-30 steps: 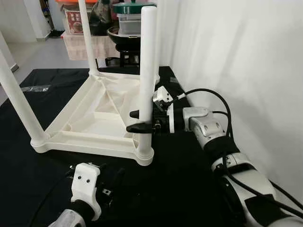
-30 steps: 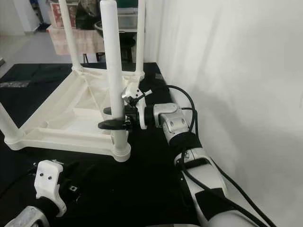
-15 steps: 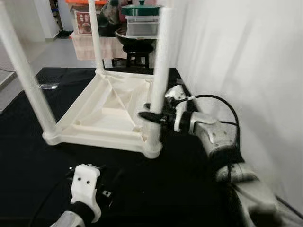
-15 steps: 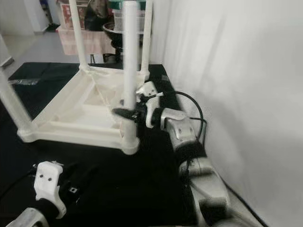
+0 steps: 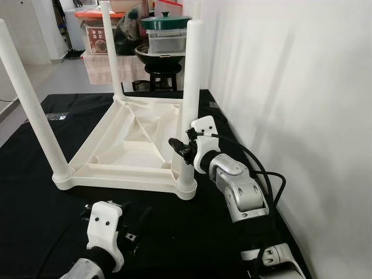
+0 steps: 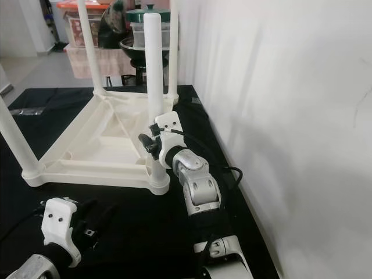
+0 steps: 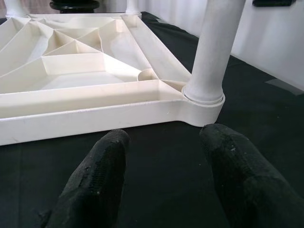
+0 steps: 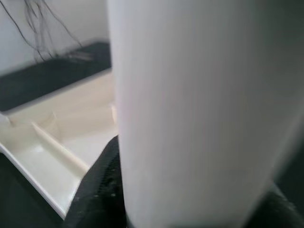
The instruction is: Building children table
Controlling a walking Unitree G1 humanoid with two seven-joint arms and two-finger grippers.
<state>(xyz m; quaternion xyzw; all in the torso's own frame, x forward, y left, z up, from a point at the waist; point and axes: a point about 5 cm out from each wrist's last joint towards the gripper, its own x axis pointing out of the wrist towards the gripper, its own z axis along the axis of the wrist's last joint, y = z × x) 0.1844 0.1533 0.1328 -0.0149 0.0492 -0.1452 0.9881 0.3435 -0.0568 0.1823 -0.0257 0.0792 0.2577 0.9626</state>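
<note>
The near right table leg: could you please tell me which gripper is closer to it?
Right. The right gripper is clamped around the leg low down, just above its socket. The left gripper is held open above the black mat in front of the table, apart from it.

silver arms (image 5: 241, 189) | black cables (image 5: 260, 174) | white wrist housings (image 5: 104, 224) | black fingers (image 7: 95, 183)

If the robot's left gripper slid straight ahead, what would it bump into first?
Probably the upside-down white table. The open left gripper points across the black mat at the table's near rim, beside the corner holding the leg. Depth is hard to judge.
</note>
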